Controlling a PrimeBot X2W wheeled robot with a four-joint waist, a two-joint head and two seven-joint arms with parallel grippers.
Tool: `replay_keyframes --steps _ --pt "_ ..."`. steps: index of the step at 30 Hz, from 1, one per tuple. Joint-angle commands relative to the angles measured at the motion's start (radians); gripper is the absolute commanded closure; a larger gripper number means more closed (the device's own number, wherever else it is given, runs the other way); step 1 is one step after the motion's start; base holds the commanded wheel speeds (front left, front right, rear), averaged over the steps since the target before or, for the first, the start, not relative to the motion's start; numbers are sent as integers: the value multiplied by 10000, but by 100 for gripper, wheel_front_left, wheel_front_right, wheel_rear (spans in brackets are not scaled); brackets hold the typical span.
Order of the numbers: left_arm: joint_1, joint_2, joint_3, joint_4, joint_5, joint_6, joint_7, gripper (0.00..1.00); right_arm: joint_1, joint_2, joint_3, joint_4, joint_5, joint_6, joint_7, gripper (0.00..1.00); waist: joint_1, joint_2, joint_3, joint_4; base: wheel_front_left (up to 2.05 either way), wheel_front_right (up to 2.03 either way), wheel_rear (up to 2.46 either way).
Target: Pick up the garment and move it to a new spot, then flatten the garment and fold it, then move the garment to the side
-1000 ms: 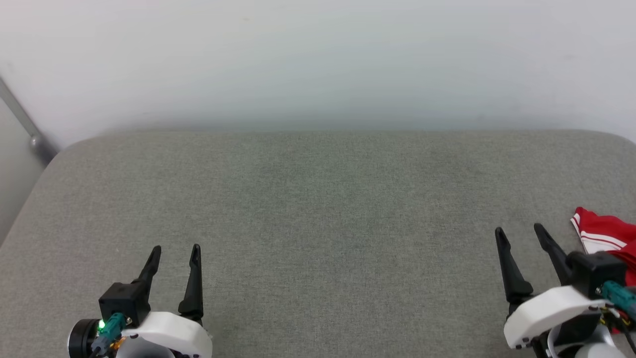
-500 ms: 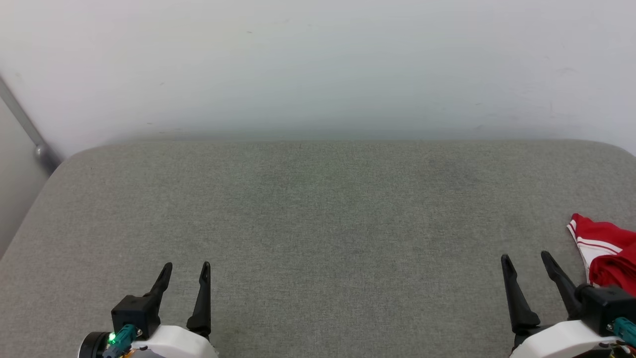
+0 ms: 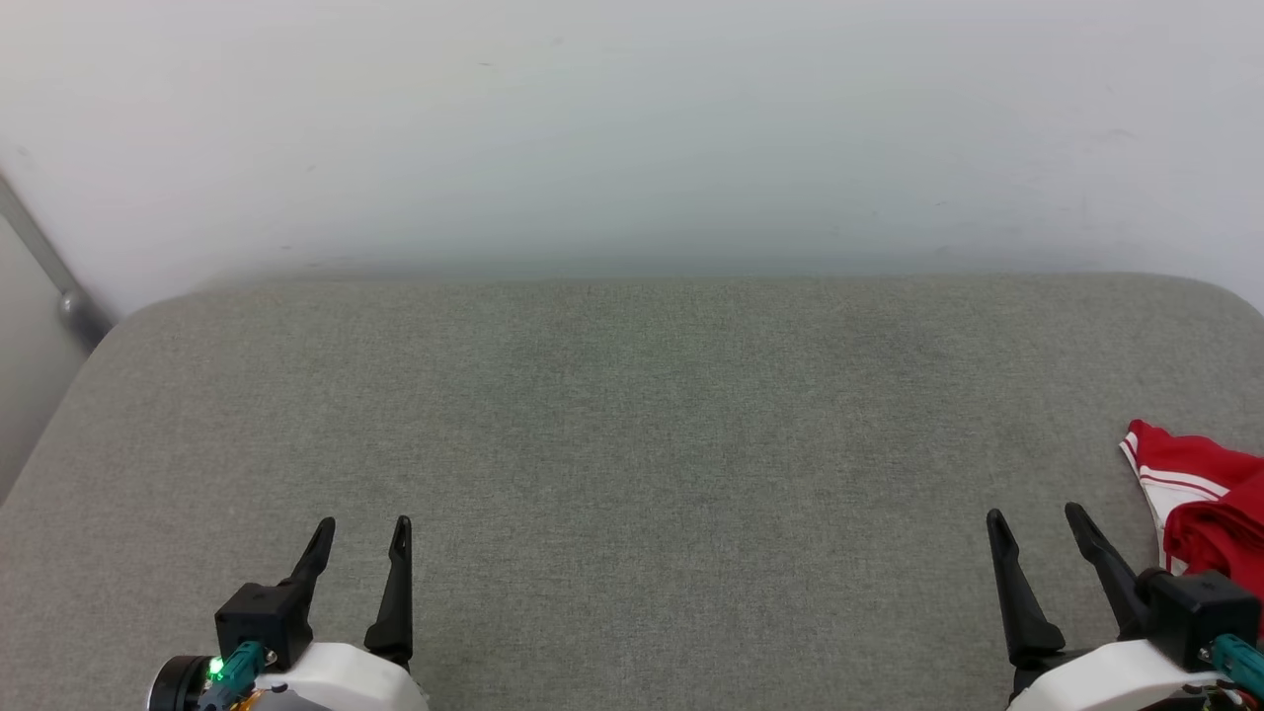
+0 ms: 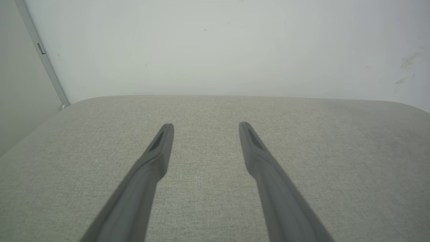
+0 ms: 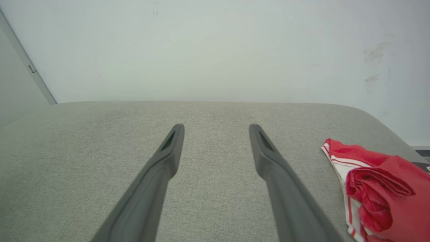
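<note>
The garment [image 3: 1200, 494], bright red with a white panel and red-and-white striped trim, lies crumpled at the right edge of the grey cushion [image 3: 632, 415]. In the right wrist view the garment [image 5: 383, 183] sits off to the right of the fingers, apart from them. My right gripper [image 3: 1034, 515] hovers well above the cushion at the lower right, open and empty, just left of the cloth. At the lower left, my left gripper [image 3: 362, 525] is open too, with nothing between its fingers [image 4: 161, 148].
A pale wall [image 3: 632, 128] rises behind the cushion's far edge. A grey metal bar [image 3: 44, 262] slants down past the cushion's far left corner. The cushion's rounded right edge [image 5: 386, 127] drops off beyond the garment.
The head camera has tilted, so the whole picture has shifted and both grippers sit lower in view. Both grippers stay open. The garment lies where it was.
</note>
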Motion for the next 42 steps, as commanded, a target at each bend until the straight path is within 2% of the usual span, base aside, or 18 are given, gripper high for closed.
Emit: replay_keyframes --steps 1,4,5,8,27,42 --pt "-73 41 10 -25 -26 47 -56 0 -63 39 19 36 32 -7 -19 0 0 0 -3 -8 0 0 0" --pt "-81 53 2 -40 -49 59 -46 0 -56 39 8 58 89 -6 -56 0 0 0 -6 -11 0 0 0" --pt "-88 39 9 -59 -78 42 -50 100 -39 39 3 71 98 -7 -68 100 0 0 -4 -10 0 0 0" --pt "80 -109 -5 104 -162 -5 17 100 41 2 24 257 197 0 -20 100 0 0 -1 -14 0 0 0" --pt "-189 -775 1046 233 -2957 -702 889 100 -580 -88 -60 987 3978 -1 158 100 0 0 86 -34 0 0 0" --pt "-346 -1181 1690 284 -4636 -1133 1423 100 -945 -121 -130 1431 6209 -1 281 100 0 0 151 -49 0 0 0"
